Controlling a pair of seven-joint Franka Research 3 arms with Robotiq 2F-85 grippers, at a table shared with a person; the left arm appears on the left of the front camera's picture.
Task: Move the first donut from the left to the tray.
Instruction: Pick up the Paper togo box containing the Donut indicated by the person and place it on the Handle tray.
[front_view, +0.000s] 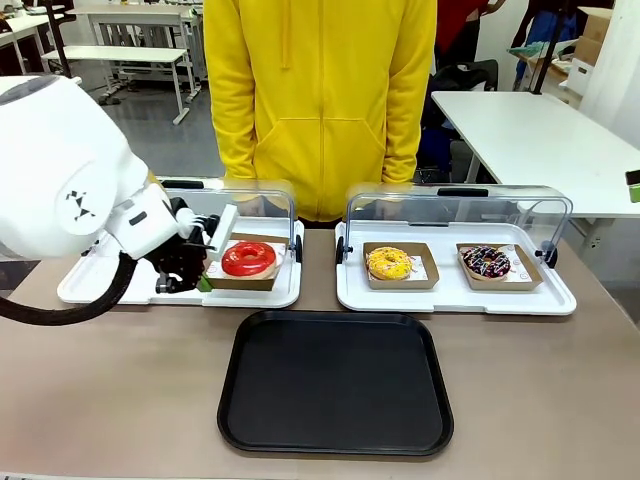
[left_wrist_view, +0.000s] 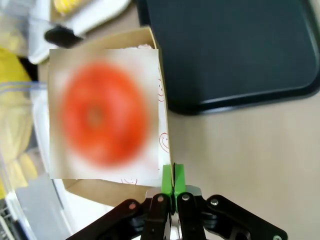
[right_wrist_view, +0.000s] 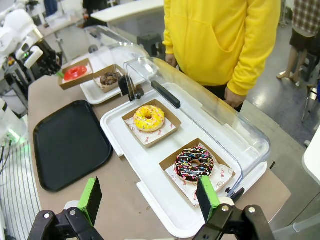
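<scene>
The big black tray (front_view: 335, 385) lies on the table in front of the white display trays (front_view: 455, 285), and the left gripper (left_wrist_view: 173, 175) pinches the edge of the cardboard holder (front_view: 247, 277) with the red donut (front_view: 248, 258), while the right gripper (right_wrist_view: 150, 197) is spread wide.

Front view: tray (front_view: 335, 383) sits on the table (front_view: 560, 380) at 6 o'clock. Two display trays lie behind it, left one (front_view: 180, 290) at 10 o'clock, right one (front_view: 455, 295) at 2 o'clock. The first donut (front_view: 249, 258) in its holder is held in the air, left claw (front_view: 203, 282) at the holder's 9 o'clock edge. Right one carries two donuts side by side. Person (front_view: 320, 100) stands at 12 o'clock, behind the table.
</scene>
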